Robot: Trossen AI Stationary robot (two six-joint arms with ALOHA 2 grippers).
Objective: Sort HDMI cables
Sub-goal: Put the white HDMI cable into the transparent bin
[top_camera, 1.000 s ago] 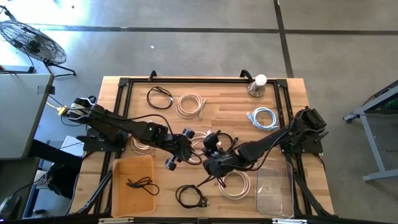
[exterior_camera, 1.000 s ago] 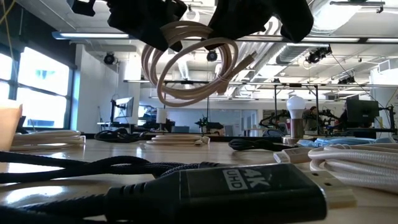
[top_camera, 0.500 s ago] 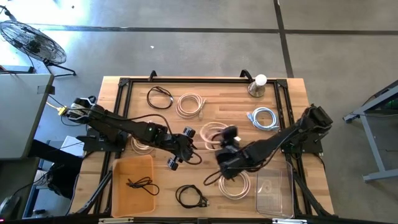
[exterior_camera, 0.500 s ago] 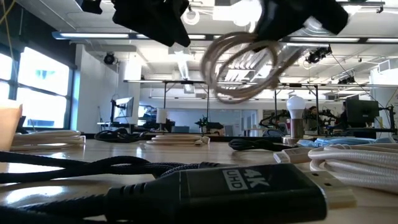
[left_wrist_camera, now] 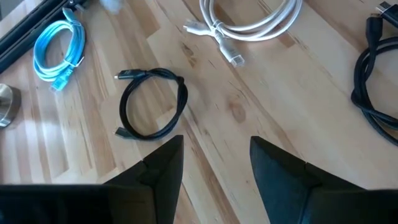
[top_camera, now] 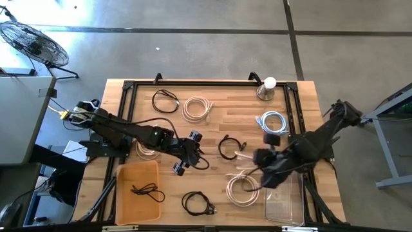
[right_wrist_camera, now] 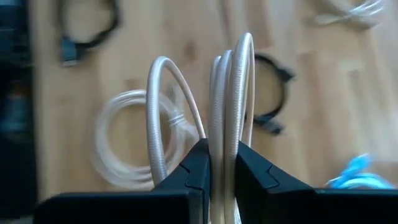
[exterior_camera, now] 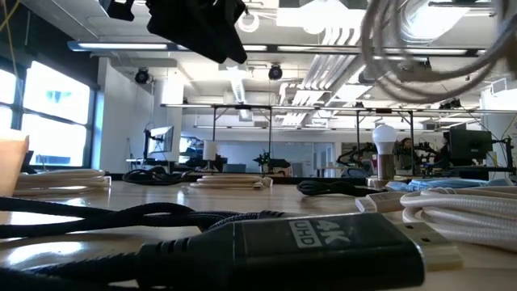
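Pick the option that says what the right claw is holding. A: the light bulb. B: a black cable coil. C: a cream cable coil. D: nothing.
C: in the right wrist view the right claw is clamped on the loops of a cream cable coil, lifted above the wooden table.

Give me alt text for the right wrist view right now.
The right gripper jaws pinch a cream cable coil upright above the wooden table. Below lie another cream coil and a black coil.
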